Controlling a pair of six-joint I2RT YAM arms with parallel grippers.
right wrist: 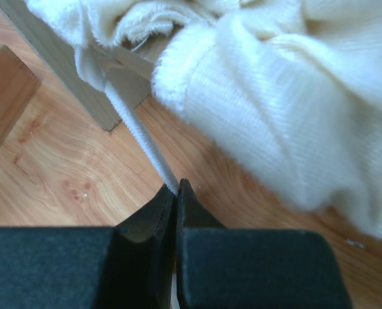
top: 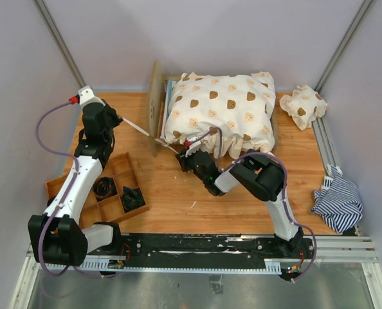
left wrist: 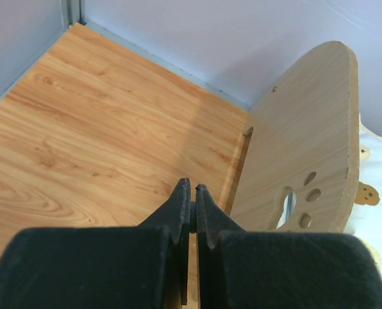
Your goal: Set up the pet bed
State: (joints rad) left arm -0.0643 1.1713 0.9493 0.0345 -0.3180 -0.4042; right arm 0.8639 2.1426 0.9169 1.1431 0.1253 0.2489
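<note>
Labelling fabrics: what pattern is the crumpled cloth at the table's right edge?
The crumpled cloth is navy-and-white striped, clearest in the top external view.

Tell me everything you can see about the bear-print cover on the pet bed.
The bear-print cover is cream fabric with brown bear faces and a ruffled edge, its underside fuzzy white. It lies puffed over the pet bed, hiding most of it, one side against the upright headboard. A white cord from its near corner by the headboard runs straight to the right gripper, which is shut on it.
</note>
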